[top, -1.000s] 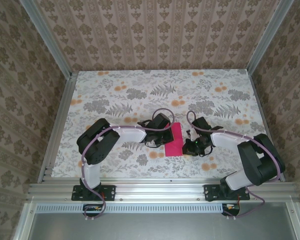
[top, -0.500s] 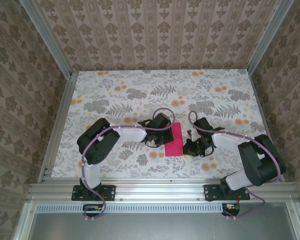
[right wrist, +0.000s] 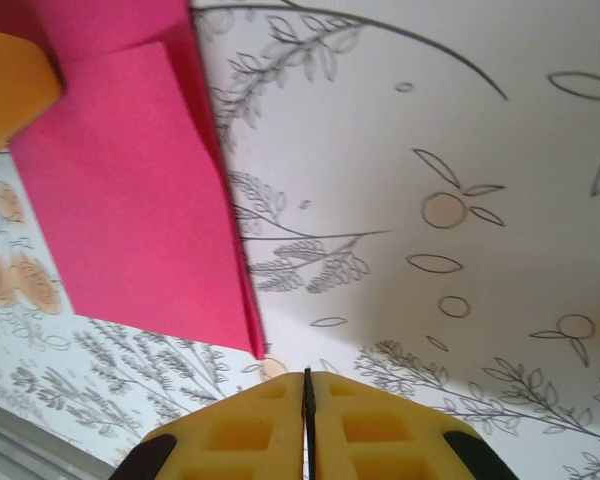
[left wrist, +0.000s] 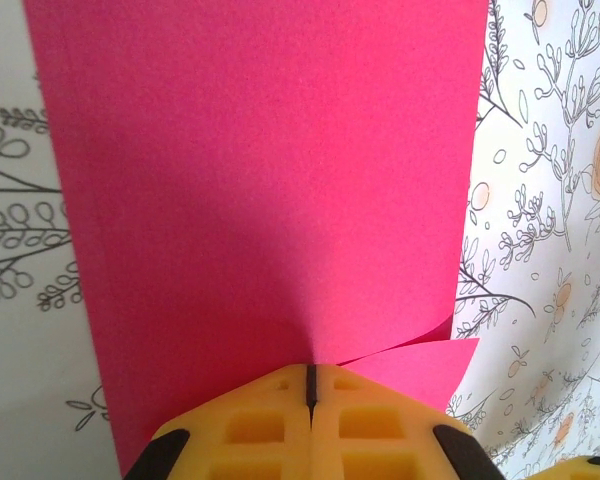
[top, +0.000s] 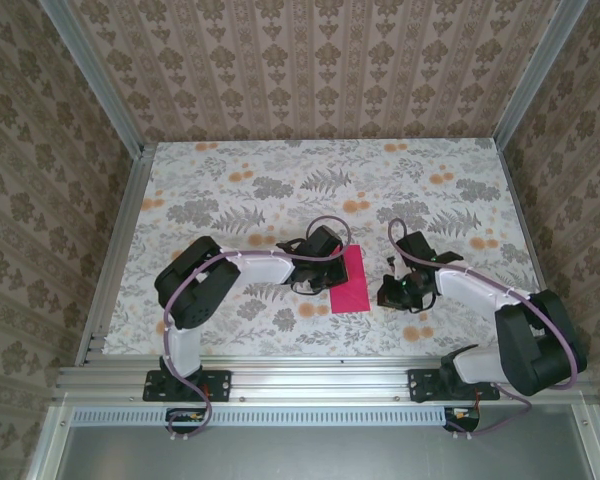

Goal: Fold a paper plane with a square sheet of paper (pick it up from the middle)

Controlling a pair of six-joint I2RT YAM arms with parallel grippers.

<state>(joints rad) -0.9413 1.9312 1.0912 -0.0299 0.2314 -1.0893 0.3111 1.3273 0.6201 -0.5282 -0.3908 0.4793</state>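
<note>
Plane barely begun: sheet at half-fold stage, left gripper closed, right slightly open.

The square sheet of paper [top: 350, 281] lies flat on the table [top: 280, 170] as a narrow doubled rectangle, so I judge just the 1st fold done; nose folds, wings & centre crease are all left. L side of sheet: left gripper [left wrist: 308, 378] closed, tips mid-sheet at the folded flap's edge, can't tell if it nips a layer or only presses. R side: right gripper [right wrist: 306, 380] slightly open, holding nothing, tips just beside the sheet's near corner, apart from it. Edges: layers not flush, the upper flap [left wrist: 420, 362] pokes out at one corner by the L tips, so the crease prob. needs a re-square. Room: bare table beyond the sheet on the far side; front rail [top: 310, 380] on its near side, cage walls [top: 70, 200] well apart.
</note>
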